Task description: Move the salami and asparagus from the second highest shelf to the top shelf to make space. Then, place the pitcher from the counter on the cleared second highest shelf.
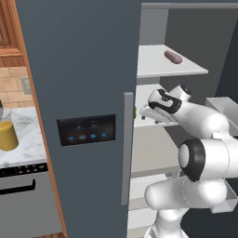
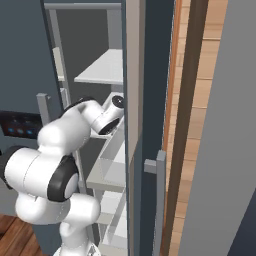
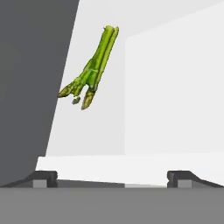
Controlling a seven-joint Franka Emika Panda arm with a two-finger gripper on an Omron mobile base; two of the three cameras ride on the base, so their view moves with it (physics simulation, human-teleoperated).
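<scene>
Salami (image 1: 173, 57) lies on the top shelf (image 1: 153, 65): done. Asparagus (image 3: 89, 74) remains on the second shelf (image 3: 100, 131), ahead of the gripper (image 3: 112, 177), jaws spread, empty. Pitcher (image 1: 8, 135) waits on the counter (image 1: 28, 139).

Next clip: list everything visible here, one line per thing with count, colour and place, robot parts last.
salami: one, pinkish-brown, lying on the top shelf of the fridge.
asparagus: one bunch, green, on the second highest shelf, ahead of the end effector.
pitcher: one, mustard yellow, standing on the counter left of the fridge.
fridge door: one, dark grey, with a dark control panel lit by blue dots and a grey handle.
door bins: white, on the open door at right.
oven front: one, grey, under the counter.
arm: one, white with dark joints, reaching into the fridge.
end effector: one, fingers apart, open, holding nothing.
</scene>
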